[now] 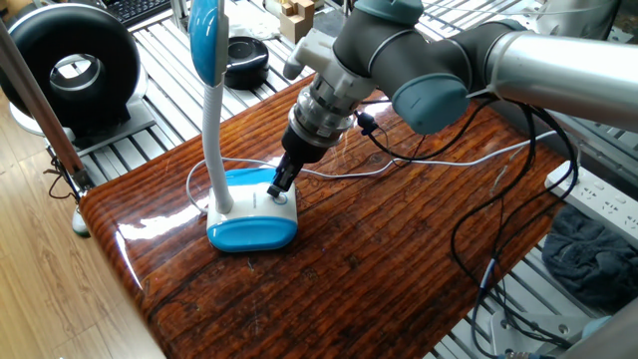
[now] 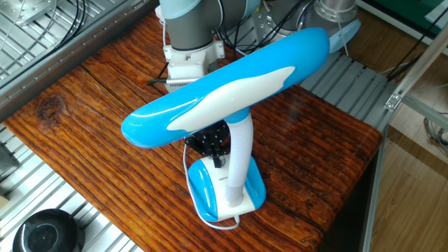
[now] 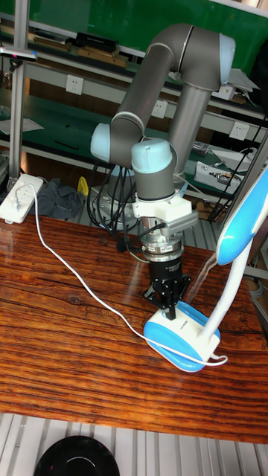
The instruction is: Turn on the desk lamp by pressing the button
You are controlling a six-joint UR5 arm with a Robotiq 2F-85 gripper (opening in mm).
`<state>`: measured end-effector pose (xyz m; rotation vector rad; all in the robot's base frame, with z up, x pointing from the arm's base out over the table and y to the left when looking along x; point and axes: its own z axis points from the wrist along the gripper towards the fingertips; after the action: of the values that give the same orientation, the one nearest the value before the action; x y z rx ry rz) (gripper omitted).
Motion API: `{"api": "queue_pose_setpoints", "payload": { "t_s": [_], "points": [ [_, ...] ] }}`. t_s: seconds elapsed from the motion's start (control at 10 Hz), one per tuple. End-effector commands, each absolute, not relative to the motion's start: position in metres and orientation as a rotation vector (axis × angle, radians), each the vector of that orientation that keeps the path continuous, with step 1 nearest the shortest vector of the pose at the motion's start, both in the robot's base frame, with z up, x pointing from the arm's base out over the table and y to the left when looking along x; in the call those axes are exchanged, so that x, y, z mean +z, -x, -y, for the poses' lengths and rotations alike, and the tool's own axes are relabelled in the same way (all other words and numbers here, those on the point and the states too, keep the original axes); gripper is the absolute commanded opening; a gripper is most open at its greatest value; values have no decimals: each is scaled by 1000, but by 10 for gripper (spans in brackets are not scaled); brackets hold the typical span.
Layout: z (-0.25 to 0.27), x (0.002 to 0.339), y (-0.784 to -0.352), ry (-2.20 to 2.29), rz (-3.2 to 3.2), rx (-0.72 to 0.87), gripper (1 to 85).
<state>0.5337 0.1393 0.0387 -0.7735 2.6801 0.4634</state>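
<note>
White-and-sky-blue desk lamp [image 1: 244,214] unlit; black pincer [image 1: 282,185] tip on base top. Pincer closed. Button press seemingly under way, unconfirmed.

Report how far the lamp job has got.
Done: the gripper is down at the desk lamp base. In hand: its tip sits on the white top, at the button as far as can be seen. Left: no glow shows from the head, so it isn't visibly on.

A robotics lab: aluminium-slat benches [image 1: 179,45], wall sockets [image 3: 74,85], loose cables [image 1: 469,229]
</note>
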Motion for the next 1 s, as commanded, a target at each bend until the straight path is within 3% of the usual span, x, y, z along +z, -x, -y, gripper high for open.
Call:
{"api": "queue_pose_setpoints", "payload": {
  "t_s": [0.0, 0.9],
  "points": [
    [-137, 44, -530, 748, -2686, 504, 10],
    [-124, 42, -539, 646, -2712, 442, 10]
  ]
}}
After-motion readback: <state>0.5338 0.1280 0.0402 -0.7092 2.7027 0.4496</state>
